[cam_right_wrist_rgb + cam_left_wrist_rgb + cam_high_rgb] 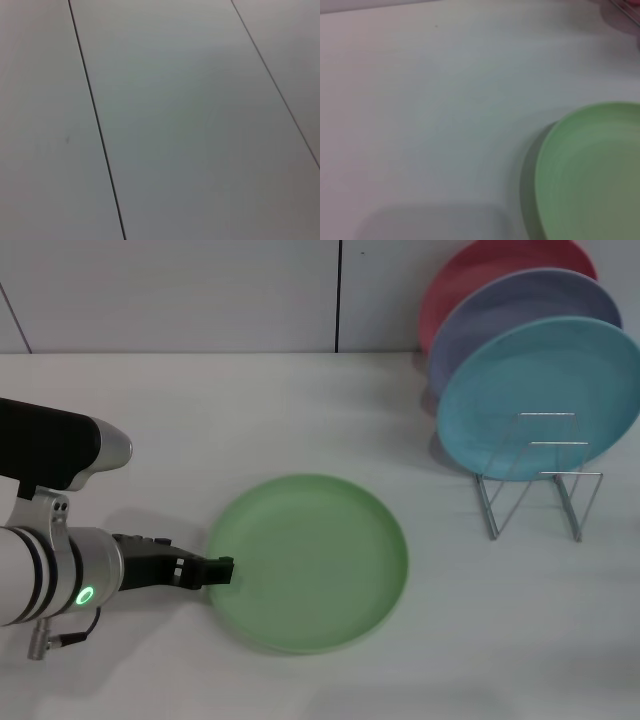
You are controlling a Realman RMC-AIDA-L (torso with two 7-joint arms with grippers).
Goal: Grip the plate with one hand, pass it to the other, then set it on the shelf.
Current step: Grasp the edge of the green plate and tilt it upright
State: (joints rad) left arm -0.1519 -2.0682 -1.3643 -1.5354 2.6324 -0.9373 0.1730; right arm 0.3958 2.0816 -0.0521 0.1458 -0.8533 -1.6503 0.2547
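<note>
Head view gives me the white table [300, 410], the green plate [310, 560] lying flat mid-table, and my left gripper [222, 571] tilted steeply down at its left rim for an edge grab; finger spread I can't tell.

The pink plate [470, 280] is largely hidden behind the lavender plate [520, 300]; left gripper [222, 571] finger spacing unreadable at the light-green plate [315, 560] rim.
</note>
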